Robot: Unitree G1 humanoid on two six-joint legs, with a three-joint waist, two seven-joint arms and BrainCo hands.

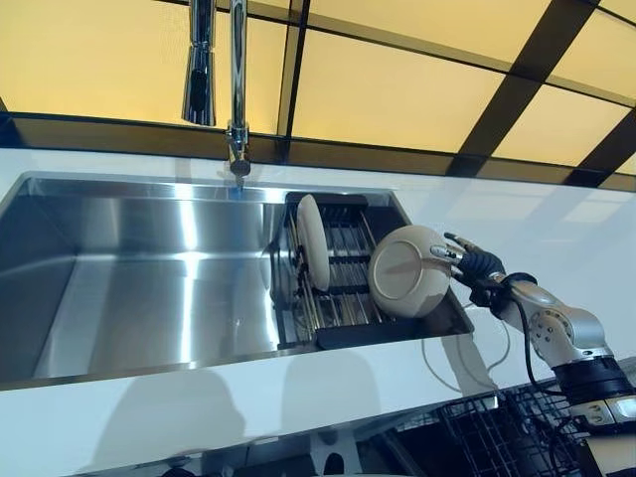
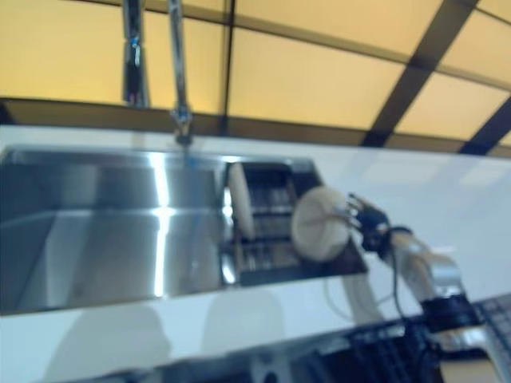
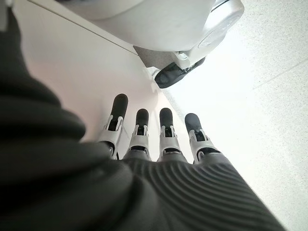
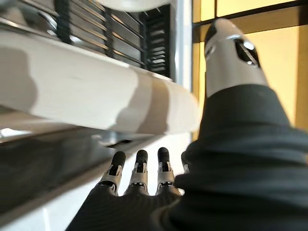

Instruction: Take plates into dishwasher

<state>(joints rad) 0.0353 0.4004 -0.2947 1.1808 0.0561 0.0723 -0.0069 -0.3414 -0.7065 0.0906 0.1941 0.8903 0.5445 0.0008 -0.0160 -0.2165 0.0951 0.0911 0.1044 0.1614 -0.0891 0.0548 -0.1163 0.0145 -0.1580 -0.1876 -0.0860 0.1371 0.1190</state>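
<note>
A cream plate (image 1: 407, 270) leans tilted in the right end of the black drying rack (image 1: 343, 288) in the sink. My right hand (image 1: 475, 266) is open at its right rim. In the right wrist view the plate's rim (image 4: 96, 96) passes between the thumb (image 4: 231, 53) and the fingers (image 4: 139, 171). A second cream plate (image 1: 312, 241) stands upright on edge in the rack, to the left of the tilted one. My left hand (image 3: 166, 132) shows only in its wrist view, with straight fingers, holding nothing.
The steel sink basin (image 1: 149, 288) lies left of the rack, with a tall faucet (image 1: 237, 89) behind it. A white counter (image 1: 199, 397) runs along the front and right. A dark wire dishwasher basket (image 1: 497, 427) shows below the counter at lower right.
</note>
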